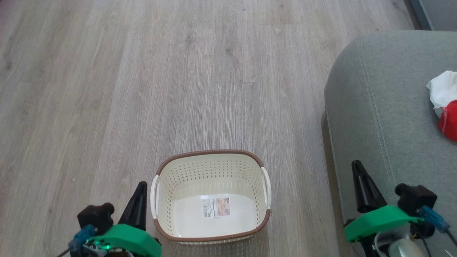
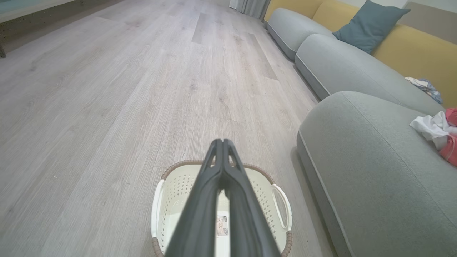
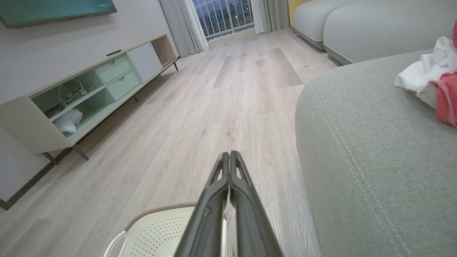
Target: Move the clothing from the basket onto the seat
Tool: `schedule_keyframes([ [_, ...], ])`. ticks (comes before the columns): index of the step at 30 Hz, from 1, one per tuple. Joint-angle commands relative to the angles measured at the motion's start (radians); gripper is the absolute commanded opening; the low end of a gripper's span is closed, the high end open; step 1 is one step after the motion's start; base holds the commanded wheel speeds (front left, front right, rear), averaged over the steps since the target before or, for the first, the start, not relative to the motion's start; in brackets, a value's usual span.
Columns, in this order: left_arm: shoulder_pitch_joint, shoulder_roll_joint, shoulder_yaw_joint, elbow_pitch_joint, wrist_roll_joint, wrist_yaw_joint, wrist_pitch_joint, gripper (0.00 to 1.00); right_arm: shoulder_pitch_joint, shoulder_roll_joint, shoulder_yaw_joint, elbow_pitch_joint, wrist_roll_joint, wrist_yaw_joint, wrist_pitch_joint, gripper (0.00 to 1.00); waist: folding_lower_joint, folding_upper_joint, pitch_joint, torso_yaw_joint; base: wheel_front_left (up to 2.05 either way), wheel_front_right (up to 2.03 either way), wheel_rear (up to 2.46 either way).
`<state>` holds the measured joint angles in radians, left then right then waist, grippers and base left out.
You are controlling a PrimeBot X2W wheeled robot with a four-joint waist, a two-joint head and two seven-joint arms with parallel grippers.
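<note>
Down at seven o'clock in the head view is the left gripper (image 1: 141,185). Its two dark fingers are pressed flat together, clenched on nothing, and the tip points up just left of the basket. From its own wrist camera the left gripper (image 2: 222,141) shows the same, both fingers meeting at the tip with nothing between them.

Over to six o'clock sits the basket (image 1: 210,152), cream with a brown rim. It stands on the wooden floor (image 1: 142,89), white handles on either side, with the paper label (image 1: 216,207) on its bottom in plain sight.

Swinging on to five o'clock comes the right gripper (image 1: 356,165), also squeezed tight and carrying nothing, close beside the seat's near edge. Its wrist camera has the right gripper (image 3: 229,154) closed to a single point above the floor.

At three o'clock is the seat (image 1: 378,107), a big grey-green cushion with a pale stitched seam running along it.

And at the far right edge, three o'clock, lies the clothing (image 1: 444,89). It is a crumpled heap of white and red fabric on top of the seat, well apart from the basket and from both grippers.
</note>
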<state>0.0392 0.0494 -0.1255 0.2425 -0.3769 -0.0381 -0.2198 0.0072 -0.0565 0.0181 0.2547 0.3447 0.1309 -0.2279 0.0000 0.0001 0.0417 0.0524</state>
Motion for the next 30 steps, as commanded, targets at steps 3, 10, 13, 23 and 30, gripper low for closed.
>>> schedule_keyframes([
  [3,-0.048,0.002,0.023,-0.028,-0.051,-0.007,0.011,0.00,-0.045,-0.007,-0.005,-0.030,0.055,0.000,0.013,0.00,0.0000,-0.0001,-0.001,-0.002,0.00,0.00,0.00],
  [10,-0.055,0.003,0.036,-0.026,-0.129,-0.013,0.031,0.00,-0.049,-0.009,-0.009,-0.029,0.137,0.000,0.031,0.00,0.0000,-0.0001,-0.004,-0.005,0.00,0.00,0.00],
  [13,-0.057,0.003,0.039,-0.025,-0.151,-0.014,0.036,0.00,-0.050,-0.010,-0.010,-0.029,0.160,0.000,0.036,0.00,0.0000,-0.0001,-0.004,-0.006,0.00,0.00,0.00],
  [23,-0.066,0.004,0.058,-0.023,-0.261,-0.022,0.065,0.00,-0.056,-0.012,-0.017,-0.027,0.276,0.000,0.062,0.00,0.0000,-0.0001,-0.008,-0.011,0.00,0.00,0.00],
  [30,-0.072,0.005,0.071,-0.021,-0.338,-0.028,0.085,0.00,-0.061,-0.013,-0.022,-0.026,0.356,0.000,0.081,0.00,0.0000,-0.0001,-0.010,-0.014,0.00,0.00,0.00],
])
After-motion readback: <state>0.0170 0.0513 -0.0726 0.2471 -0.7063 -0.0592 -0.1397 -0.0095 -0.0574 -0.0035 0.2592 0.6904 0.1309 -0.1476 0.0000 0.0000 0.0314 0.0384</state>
